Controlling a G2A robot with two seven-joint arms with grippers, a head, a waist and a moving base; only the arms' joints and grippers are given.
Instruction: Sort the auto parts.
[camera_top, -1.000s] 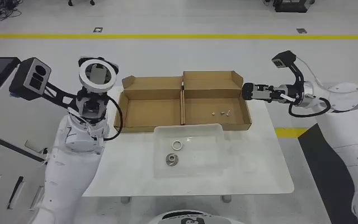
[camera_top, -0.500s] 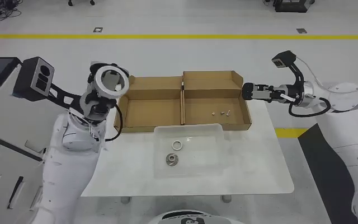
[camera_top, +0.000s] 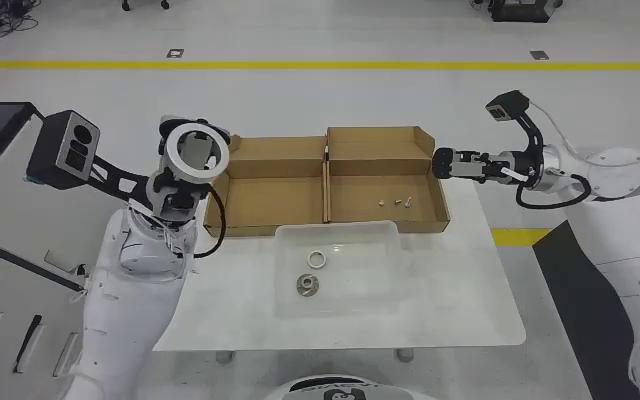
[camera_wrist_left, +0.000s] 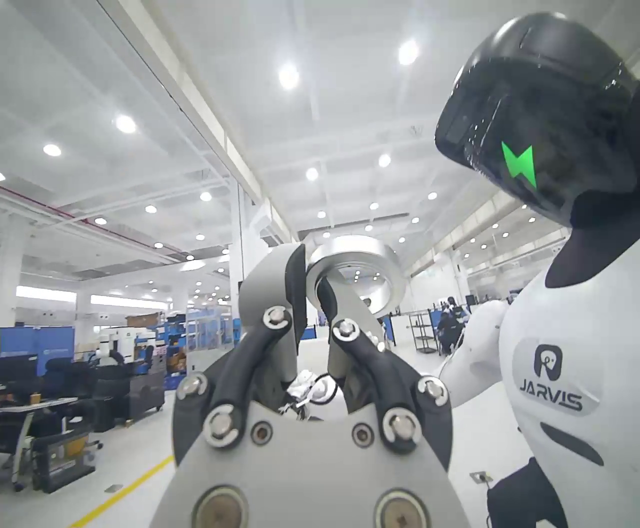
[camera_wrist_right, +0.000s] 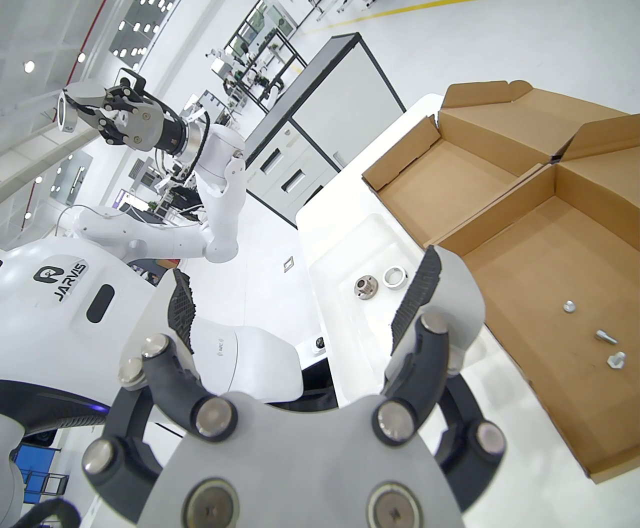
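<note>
White table carries a tray with a small ring and flanged hub, plus two cardboard boxes, three bolts in the right one. Left gripper is up off the table's left end, jaws clamped on the wall of a large metal ring, one finger inside, one outside. Right gripper hangs just off the right box's outer end, jaws spread wide

Large ring: polished silver. Left gripper and right gripper: grey metal plates, black links, black ribbed pads. Left box and right box: plain brown cardboard. Tray: translucent white. Table: white. Small ring: pale silver. Flanged part: darker grey metal. Bolts: silver. Floor stripe: yellow.
</note>
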